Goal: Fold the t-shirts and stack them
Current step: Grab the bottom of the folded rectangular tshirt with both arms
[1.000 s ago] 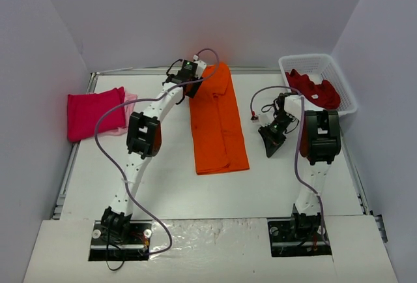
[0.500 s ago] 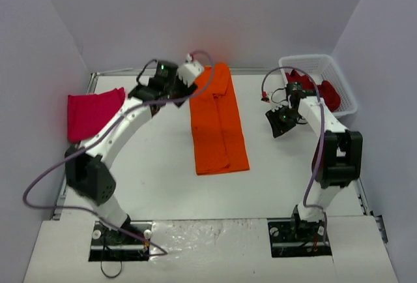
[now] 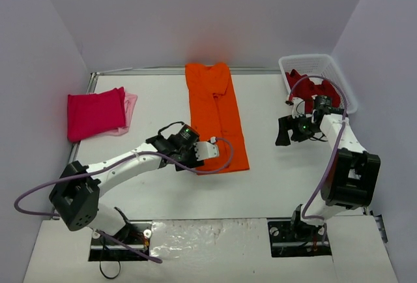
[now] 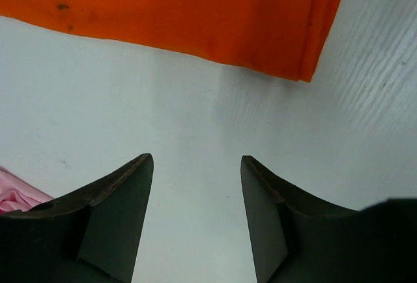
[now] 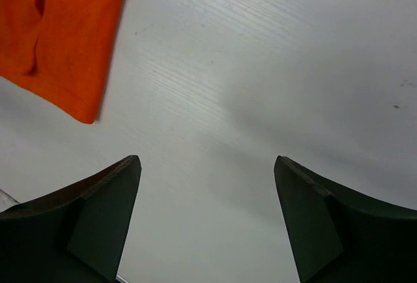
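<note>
Done so far: your magenta shirt point(image 3: 94, 113) lies folded on top of the pale pink shirt point(image 3: 131, 105), well to the left of the orange shirt point(image 3: 215, 117). That looks like the start of the stack.
Step in hand: the orange shirt lies in the middle of the surface point(image 3: 273, 178) as a long narrow strip. It appears folded lengthwise only, so you likely have the short folds and the stacking ahead of you.
Left to do: the dark red shirts point(image 3: 313, 89) sit bunched in the basket point(image 3: 348, 97), far to the right of the orange shirt.
Left claw point(image 4: 195, 165): open and empty, low at the orange shirt's near left corner. The cloth lies just ahead of the tips, not touching.
Right claw point(image 5: 205, 162): wide open and empty, over bare surface well right of the orange shirt, between it and the basket.
</note>
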Controlling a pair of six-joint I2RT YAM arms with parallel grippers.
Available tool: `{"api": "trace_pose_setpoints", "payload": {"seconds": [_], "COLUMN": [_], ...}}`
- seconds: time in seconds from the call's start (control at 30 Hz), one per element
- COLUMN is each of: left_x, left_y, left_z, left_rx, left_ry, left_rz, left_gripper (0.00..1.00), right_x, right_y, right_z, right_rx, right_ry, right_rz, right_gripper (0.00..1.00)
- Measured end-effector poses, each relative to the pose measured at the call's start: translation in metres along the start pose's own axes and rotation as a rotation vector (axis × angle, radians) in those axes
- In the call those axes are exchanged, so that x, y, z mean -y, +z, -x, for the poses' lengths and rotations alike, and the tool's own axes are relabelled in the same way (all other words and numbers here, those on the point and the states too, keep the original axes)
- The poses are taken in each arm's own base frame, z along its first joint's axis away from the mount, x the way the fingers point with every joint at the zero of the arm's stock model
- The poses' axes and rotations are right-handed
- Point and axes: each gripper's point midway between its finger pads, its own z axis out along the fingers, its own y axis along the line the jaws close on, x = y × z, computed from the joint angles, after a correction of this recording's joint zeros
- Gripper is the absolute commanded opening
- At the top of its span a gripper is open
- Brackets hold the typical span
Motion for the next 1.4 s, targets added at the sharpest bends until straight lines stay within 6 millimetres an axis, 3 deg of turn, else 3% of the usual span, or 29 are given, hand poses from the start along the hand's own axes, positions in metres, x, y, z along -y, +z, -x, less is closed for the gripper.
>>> {"api": "trace_pose_setpoints", "payload": {"seconds": [0.2,0.37,0.57,0.77,1.13,1.4], "left_x": [0.019,0.030,0.049,0.068,0.072,0.068], "left_y": [0.006,0.010,0.026,0.045,0.058,0.069], "left_z": [0.001,0.019,0.035,0.034,0.028,0.028], "left_rx": [0.015,0.066,0.084,0.050,0.019,-0.001], "left_ry": [0.035,0.060,0.105,0.142,0.147,0.149], "left_rz": [-0.025,-0.031,-0.056,-0.099,-0.110,-0.077], "left_gripper": [0.55,0.54,0.49,0.47,0.46,0.38], "right_x": [-0.009,-0.007,-0.005,-0.005,-0.002,-0.002], "right_y": [0.001,-0.001,-0.002,-0.002,0.001,0.001], "right_z": [0.000,0.002,0.002,0.001,-0.002,-0.002], "right_rx": [0.043,0.066,0.067,0.066,0.054,0.054], "right_ry": [0.032,0.047,0.054,0.056,0.078,0.080], "right_rz": [0.078,0.088,0.084,0.084,0.083,0.083], "right_gripper": [0.72,0.70,0.68,0.68,0.67,0.66]}}
